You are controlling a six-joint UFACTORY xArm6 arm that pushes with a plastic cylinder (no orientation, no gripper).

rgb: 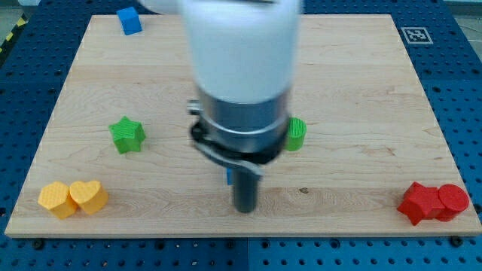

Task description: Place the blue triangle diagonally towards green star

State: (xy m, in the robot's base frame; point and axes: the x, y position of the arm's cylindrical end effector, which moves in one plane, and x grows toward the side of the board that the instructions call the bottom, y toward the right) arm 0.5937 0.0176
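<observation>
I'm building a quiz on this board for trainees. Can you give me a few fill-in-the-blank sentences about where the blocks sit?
1. The green star sits at the view's ____ of the arm.
2. The blue cube lies near the board's top-____ corner.
3. The two red blocks lie near the bottom-____ corner.
4. The two blocks near the bottom-left corner are ____.

Missing words: left; left; right; yellow

Pretty bright, even overhead light, no harsh glare on the wooden board [361, 90]. The arm [241, 68] is motion-blurred and soft, close to the lens. The blocks look sharp, with only faint, short shadows underneath.
</observation>
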